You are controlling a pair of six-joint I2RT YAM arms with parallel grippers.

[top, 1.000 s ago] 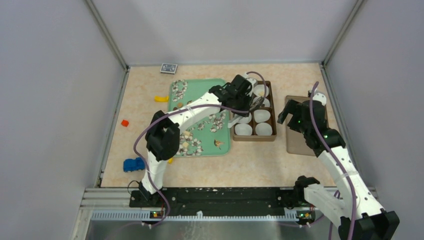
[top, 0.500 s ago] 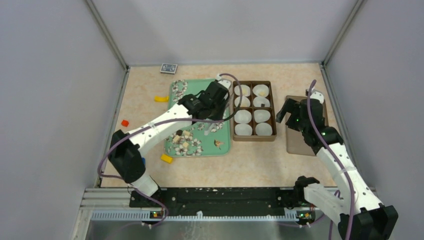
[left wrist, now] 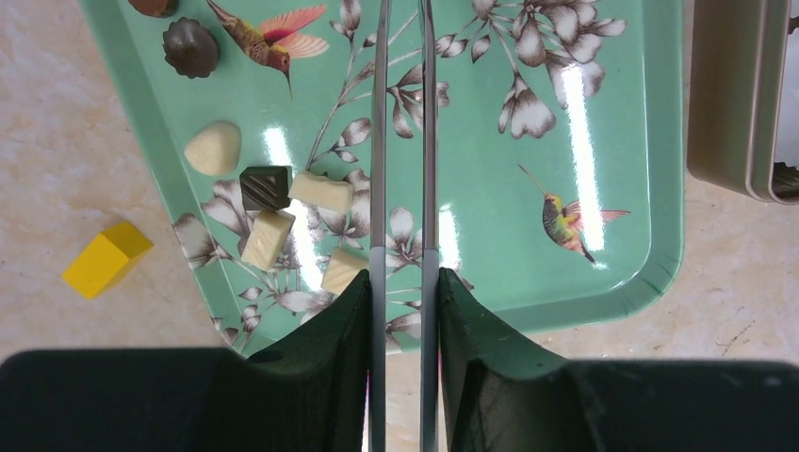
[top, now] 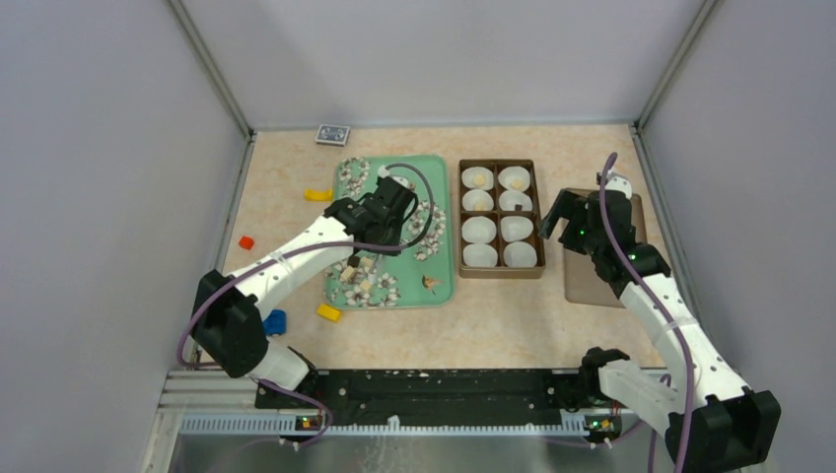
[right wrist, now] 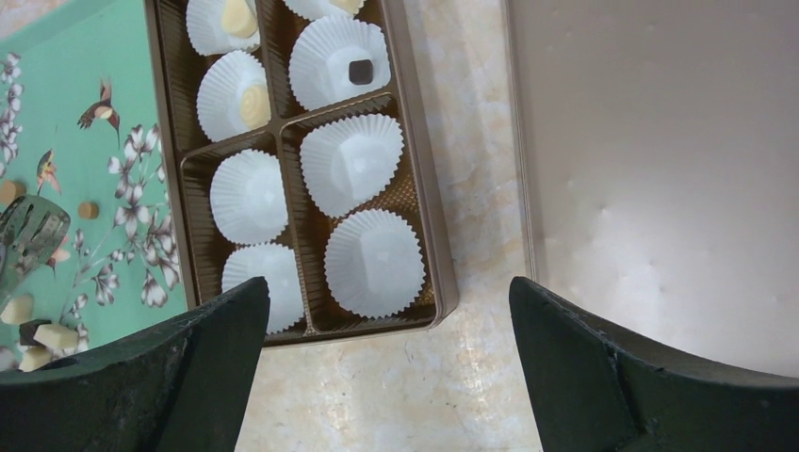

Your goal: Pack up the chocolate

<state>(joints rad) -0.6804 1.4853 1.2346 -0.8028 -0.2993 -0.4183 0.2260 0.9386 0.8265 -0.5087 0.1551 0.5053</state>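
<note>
Chocolates lie on the green flower-print tray [top: 442, 168]: a dark round one [left wrist: 189, 47], a cream one [left wrist: 212, 149], a dark square [left wrist: 266, 185] and cream blocks [left wrist: 320, 191]. My left gripper [left wrist: 403, 282] is shut on metal tongs [left wrist: 379, 141] and hangs over the tray [top: 380, 212]; the tongs' tip [right wrist: 28, 231] is empty. The brown box [top: 458, 219] holds white paper cups; some hold cream pieces [right wrist: 252, 104] and one a dark square [right wrist: 360, 71]. My right gripper [right wrist: 391, 377] is open and empty, between the box and its lid [right wrist: 660, 169].
A yellow block [left wrist: 105, 258] lies left of the tray's near corner. Another yellow piece [top: 316, 194], a red block [top: 246, 241], a blue toy [top: 274, 320] and a card deck [top: 332, 134] lie on the left and far side. Grey walls enclose the table.
My left arm has swung left with the tongs, from over the box to over the tray's middle. My right gripper has shifted slightly toward the far side.
</note>
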